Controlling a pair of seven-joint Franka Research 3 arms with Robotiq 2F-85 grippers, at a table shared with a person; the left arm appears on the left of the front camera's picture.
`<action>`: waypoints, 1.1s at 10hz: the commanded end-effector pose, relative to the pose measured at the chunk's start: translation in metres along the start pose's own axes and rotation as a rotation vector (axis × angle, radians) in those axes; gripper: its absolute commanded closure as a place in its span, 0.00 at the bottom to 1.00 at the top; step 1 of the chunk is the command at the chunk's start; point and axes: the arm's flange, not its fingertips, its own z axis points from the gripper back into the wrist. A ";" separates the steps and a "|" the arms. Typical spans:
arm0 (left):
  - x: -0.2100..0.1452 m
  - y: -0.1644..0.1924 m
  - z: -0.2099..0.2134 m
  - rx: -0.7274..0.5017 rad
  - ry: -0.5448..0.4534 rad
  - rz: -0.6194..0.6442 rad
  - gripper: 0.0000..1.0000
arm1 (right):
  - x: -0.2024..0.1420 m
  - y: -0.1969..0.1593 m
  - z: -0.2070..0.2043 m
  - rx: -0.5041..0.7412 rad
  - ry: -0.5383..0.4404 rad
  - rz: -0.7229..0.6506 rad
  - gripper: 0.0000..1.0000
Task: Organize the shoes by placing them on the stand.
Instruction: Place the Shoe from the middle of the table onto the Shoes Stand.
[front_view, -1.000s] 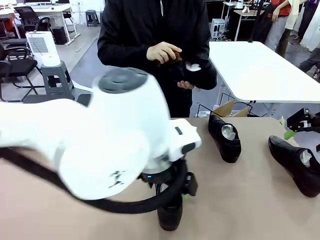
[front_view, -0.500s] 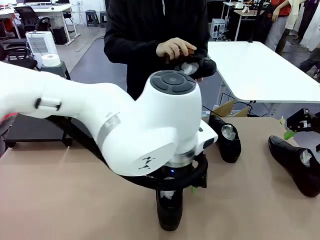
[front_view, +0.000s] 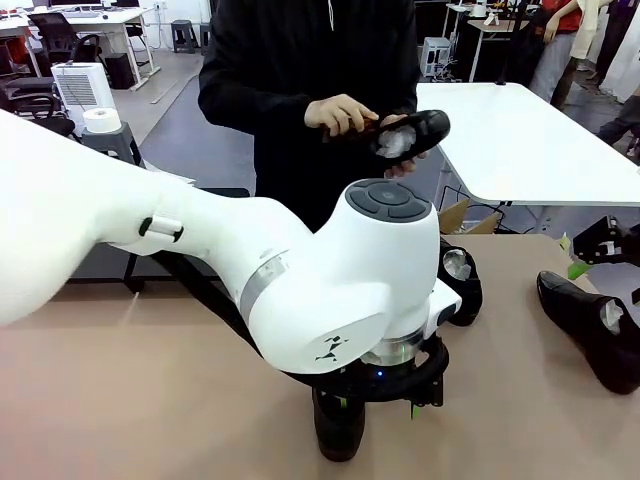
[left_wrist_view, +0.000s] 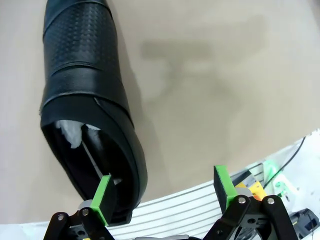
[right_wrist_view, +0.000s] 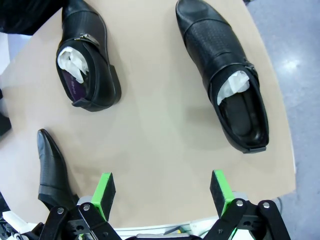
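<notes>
Grasping step, I judge: the left pincer (left_wrist_view: 164, 192) stands open at the heel of the near shoe (left_wrist_view: 85, 75) on the surface (left_wrist_view: 210, 90). Next it must straddle the heel and close. The right pincer (right_wrist_view: 162, 192) is open, empty.

Near shoe (front_view: 340, 432) on worktop (front_view: 120, 400) by front edge, under left pincer (left_wrist_view: 165, 187). In left wrist view, shoe's heel end lies at one finger; rest of gap over bare worktop. Middle shoe (front_view: 462, 285) behind near shoe, to right. Right shoe (front_view: 592, 328) by worktop's right edge. Right pincer (right_wrist_view: 162, 187) over bare worktop between middle and right shoes. Fourth shoe (front_view: 412, 135) in person's hands (front_view: 340, 112), beyond far edge. Stand (front_view: 100, 268) at far left, behind left arm.
</notes>
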 end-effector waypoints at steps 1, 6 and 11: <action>0.006 -0.009 -0.009 0.038 -0.080 0.008 0.00 | 0.000 0.000 -0.001 0.004 0.001 0.004 0.00; 0.022 -0.006 -0.030 0.081 -0.043 0.091 0.21 | 0.000 0.000 -0.001 0.004 0.001 0.004 0.00; 0.026 -0.004 -0.032 0.098 -0.031 0.115 0.66 | 0.000 0.000 -0.001 0.004 0.001 0.004 0.00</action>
